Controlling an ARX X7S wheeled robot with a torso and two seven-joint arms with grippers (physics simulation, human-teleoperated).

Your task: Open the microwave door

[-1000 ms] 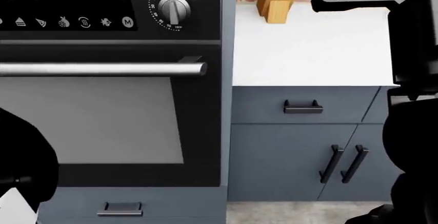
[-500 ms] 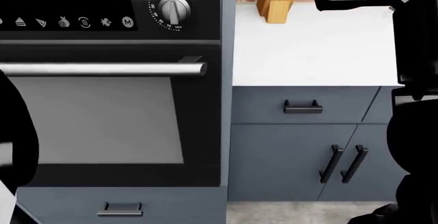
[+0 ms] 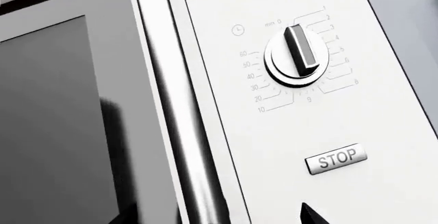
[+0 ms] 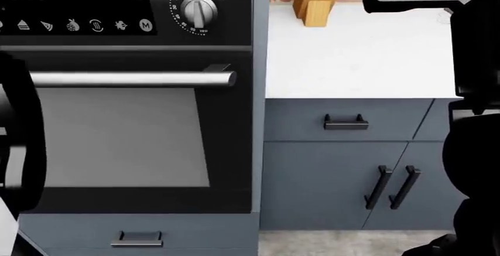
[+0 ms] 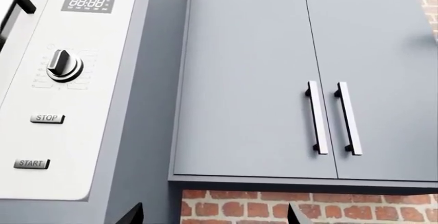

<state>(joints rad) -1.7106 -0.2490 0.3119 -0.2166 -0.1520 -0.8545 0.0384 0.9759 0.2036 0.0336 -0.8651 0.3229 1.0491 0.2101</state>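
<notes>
1. The microwave door (image 3: 61, 126) fills much of the left wrist view. It is a flat panel with a dark glass window, and it sits shut, flush with the white control panel (image 3: 274, 131) beside it.
2. The microwave (image 5: 61, 80) is built in high, next to the grey wall cabinets (image 5: 274, 80). It does not appear in the head view, which shows only the black oven (image 4: 125, 144) lower down.
3. A long brushed-metal bar handle (image 3: 181, 131) runs along the door edge nearest the panel. This is the place to take hold, since the glass offers no grip.
4. The handle looks rigid, smooth and probably slippery, so the fingers should wrap around the bar rather than pinch its face.
5. With the handle on the panel side, the hinge is likely on the far edge. The door should therefore swing in an arc, light but with a latch to overcome at first.
6. The timer dial (image 3: 298, 55) and STOP button (image 3: 337, 158) lie close to the handle, and a stray finger could knock them.
7. The left gripper (image 3: 311, 218) shows as two dark tips set wide apart, so its jaws are spread. It holds nothing visible.
8. The right gripper (image 5: 215, 215) has its jaws spread wide and empty, and is well apart from the door.
</notes>
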